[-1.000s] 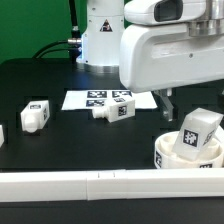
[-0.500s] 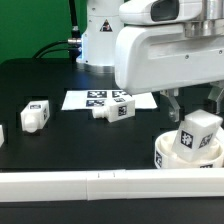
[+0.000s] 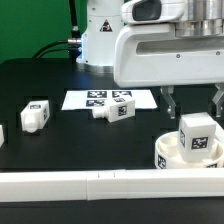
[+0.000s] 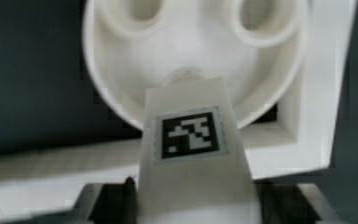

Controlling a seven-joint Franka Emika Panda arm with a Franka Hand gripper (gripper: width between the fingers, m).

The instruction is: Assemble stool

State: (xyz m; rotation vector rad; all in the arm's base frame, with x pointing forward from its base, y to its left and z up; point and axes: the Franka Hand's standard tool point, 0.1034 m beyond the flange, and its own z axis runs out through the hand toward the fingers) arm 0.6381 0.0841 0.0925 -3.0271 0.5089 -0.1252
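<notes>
The round white stool seat (image 3: 168, 156) lies at the exterior view's right, near the front. A white block leg (image 3: 198, 133) with a square tag stands upright in it. My gripper (image 3: 193, 110) hangs straight over this leg, a finger at each side of its top. In the wrist view the leg (image 4: 194, 135) runs up between my dark fingers (image 4: 108, 200), which press against both of its sides, with the seat (image 4: 123, 60) and its round sockets beyond. The gripper (image 4: 194, 205) is shut on the leg.
A second tagged leg (image 3: 35, 114) lies on its side at the exterior view's left. Another leg (image 3: 117, 108) lies on its side at the edge of the marker board (image 3: 88, 98). A long white rail (image 3: 100, 185) runs along the front. The arm's base (image 3: 100, 40) stands behind.
The leg in the seat leaned to one side before and now stands upright. My fingers have closed in on it, and the hand has barely shifted.
</notes>
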